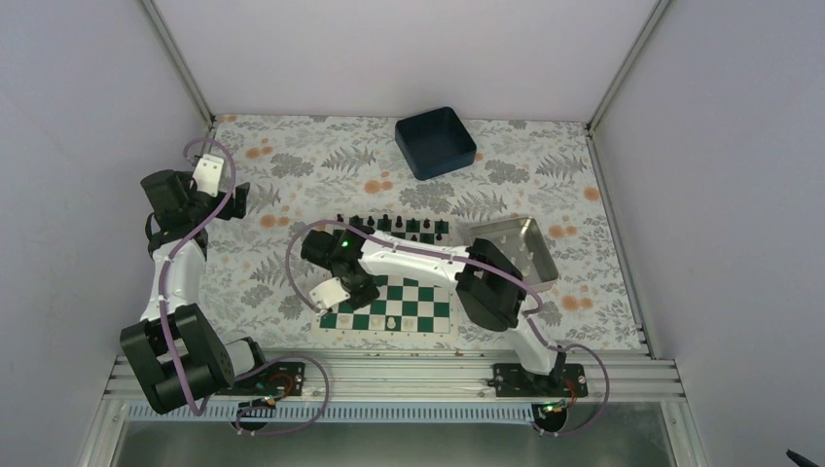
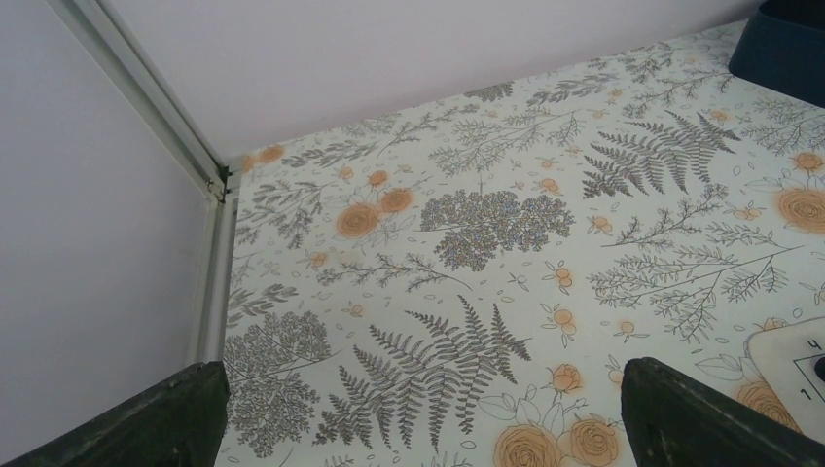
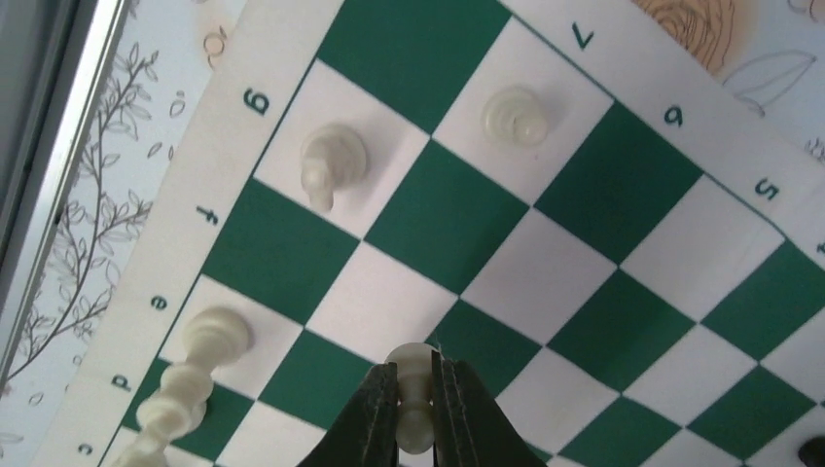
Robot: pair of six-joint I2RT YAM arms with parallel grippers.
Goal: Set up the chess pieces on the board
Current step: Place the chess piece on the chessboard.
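The green and white chessboard lies at the table's near middle; its squares fill the right wrist view. My right gripper is shut on a white pawn and holds it over the board's left part. On the board stand a white knight, a white pawn and a tall white piece. White pieces show on the near row from above. My left gripper is open and empty over the bare floral cloth, far left.
Black pieces line the board's far edge. A silver metal tray sits right of the board, a dark blue bin at the back, also seen in the left wrist view. Walls and metal posts enclose the table.
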